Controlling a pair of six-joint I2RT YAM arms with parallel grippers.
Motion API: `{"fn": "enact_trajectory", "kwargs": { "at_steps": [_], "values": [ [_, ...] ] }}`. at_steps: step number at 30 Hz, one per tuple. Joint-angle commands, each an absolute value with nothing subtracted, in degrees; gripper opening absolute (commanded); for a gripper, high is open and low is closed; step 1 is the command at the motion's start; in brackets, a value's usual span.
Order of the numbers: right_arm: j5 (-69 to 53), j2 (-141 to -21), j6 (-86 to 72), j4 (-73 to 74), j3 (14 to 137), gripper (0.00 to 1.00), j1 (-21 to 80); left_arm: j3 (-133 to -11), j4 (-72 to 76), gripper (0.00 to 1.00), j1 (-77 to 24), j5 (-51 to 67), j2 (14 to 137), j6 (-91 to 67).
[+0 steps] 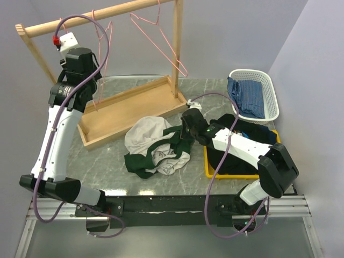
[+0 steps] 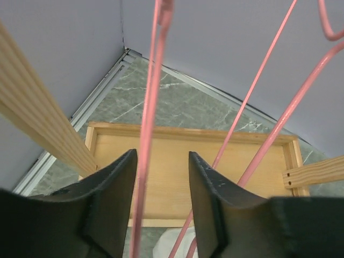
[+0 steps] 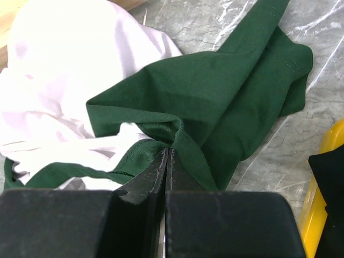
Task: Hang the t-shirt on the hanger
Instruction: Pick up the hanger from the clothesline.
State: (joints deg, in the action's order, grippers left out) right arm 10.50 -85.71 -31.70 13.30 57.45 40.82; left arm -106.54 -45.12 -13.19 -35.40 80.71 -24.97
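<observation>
Here, at ten o'clock on the table (image 1: 107, 166), my left gripper (image 2: 161, 161) hangs up by the wooden rack (image 1: 107, 13), its fingers (image 2: 115, 188) partly open. The thin pink wire of the hanger (image 2: 148, 107) runs down through the gap, close against the left finger, not clamped. Two more pink hangers (image 2: 279, 123) dangle just to its right, over the rack's wooden base tray (image 1: 129, 107).

At the centre, the t-shirt (image 1: 153, 145) lies crumpled on the marble at the tray's six o'clock edge, cream body uppermost, dark green sleeves spilling toward six and three o'clock.

Just at three o'clock of that heap, my right gripper (image 3: 166, 156) is pinched tight on a fold of the shirt's green fabric, fingertips pressed together.

Beyond my right arm, a yellow tray (image 1: 236, 174) holds dark clothes (image 1: 236, 145). At two o'clock a white basket (image 1: 271, 91) holds a blue checked cloth (image 1: 247, 97).
</observation>
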Motion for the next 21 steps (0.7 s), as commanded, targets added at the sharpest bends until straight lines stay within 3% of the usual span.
{"fn": "enact_trajectory", "kwargs": {
  "at_steps": [1,5,6,21],
  "values": [
    [10.11,-82.35,-30.85,12.22,58.27,0.00,40.61,-109.07,-44.20,0.38,-13.01,-35.33,81.38,-23.03],
    [10.11,-81.83,-30.59,12.39,58.18,0.00,40.61,-109.42,-44.21,0.06,-14.05,-34.01,82.09,-22.33],
    [10.11,-81.83,-30.50,12.57,58.10,0.00,40.61,-109.42,-44.12,0.03,-14.67,-34.10,82.18,-21.98],
    [11.42,-80.42,-30.06,14.06,59.59,0.00,40.61,-121.72,-44.21,0.01,-23.38,-23.30,92.10,-15.47]
  ]
}}
